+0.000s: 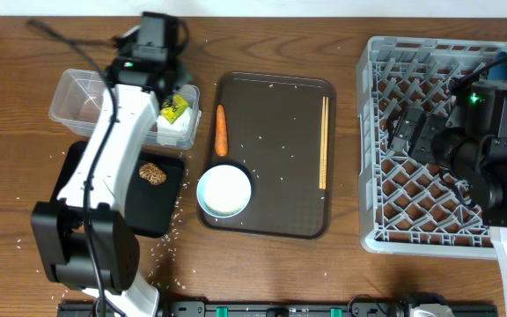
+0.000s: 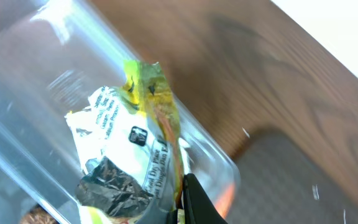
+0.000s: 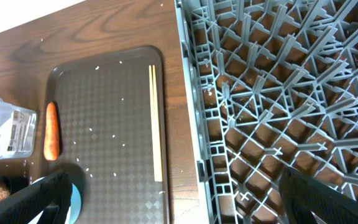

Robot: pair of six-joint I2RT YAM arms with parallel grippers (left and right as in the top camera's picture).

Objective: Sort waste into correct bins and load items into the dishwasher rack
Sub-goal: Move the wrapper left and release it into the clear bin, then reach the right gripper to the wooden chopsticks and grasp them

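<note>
The left gripper [image 2: 169, 208] is closed on the yellow-green printed wrapper [image 2: 138, 137], over the right end of the clear plastic tub [image 1: 77, 101] near the desk's far-left corner. The right gripper [image 3: 179, 214] is spread wide open above the left side of the grey dishwasher rack [image 1: 372, 150] at the right edge. The carrot [image 1: 221, 129], white bowl [image 1: 225, 191] and chopsticks [image 1: 324, 141] lie on the brown serving tray [image 1: 280, 97] at desk centre.
</note>
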